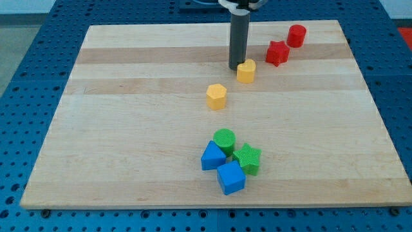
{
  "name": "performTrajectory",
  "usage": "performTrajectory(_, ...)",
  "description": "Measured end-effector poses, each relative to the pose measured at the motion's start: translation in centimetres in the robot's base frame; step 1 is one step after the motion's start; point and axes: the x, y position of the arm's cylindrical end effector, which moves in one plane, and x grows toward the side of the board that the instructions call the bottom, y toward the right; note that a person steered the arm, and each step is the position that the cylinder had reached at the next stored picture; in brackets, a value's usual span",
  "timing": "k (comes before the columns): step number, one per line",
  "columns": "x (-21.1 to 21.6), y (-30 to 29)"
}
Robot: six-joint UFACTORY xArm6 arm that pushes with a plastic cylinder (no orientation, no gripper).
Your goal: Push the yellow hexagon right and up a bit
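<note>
1. Yellow hexagon (217, 96) near the middle of the table (129, 129), standing alone, nothing touching it.
2. My tip (237, 67) up and to the view's right of the hexagon, clearly apart from it; instead just beside, seemingly touching, the left side of the other yellow block (246, 71), shape hard to make out.
3. No pincer visible on this arm, only the dark rod; wide or narrow cannot be told, and nothing held.
4. Progress, as a judgement: push on the hexagon not yet begun. Tip on the wrong side for a right-and-up shove.
5. Left to do, probably: bring the tip round to the hexagon's lower left, then push briefly toward the view's upper right. Risk: the other yellow block lies roughly along that line and could be struck if the push runs long.
6. Count, yellow: two, the hexagon and the other yellow block.
7. Count, red: two, red star (277, 53) and red cylinder (296, 35), at the view's upper right, close together.
8. Count, green: two, green cylinder (224, 139) and green star (247, 158).
9. Count, blue: two, blue triangle (212, 156) and blue cube (230, 177), bunched with the greens near the view's bottom.
10. Eight blocks in all, one rod, one table.
</note>
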Motion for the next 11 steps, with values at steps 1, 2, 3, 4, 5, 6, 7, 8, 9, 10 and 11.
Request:
performTrajectory(1, 2.6, -3.3)
performTrajectory(2, 6.5, -2.5)
performTrajectory(3, 9.7, 1.5)
performTrajectory(4, 13.9, 2.0)
performTrajectory(5, 14.6, -5.9)
performTrajectory(6, 13.3, -7.9)
performTrajectory(7, 10.9, -7.0)
performTrajectory(8, 9.0, -5.3)
performTrajectory(9, 8.9, -2.6)
performTrajectory(10, 9.1, -4.0)
performTrajectory(11, 14.3, -6.5)
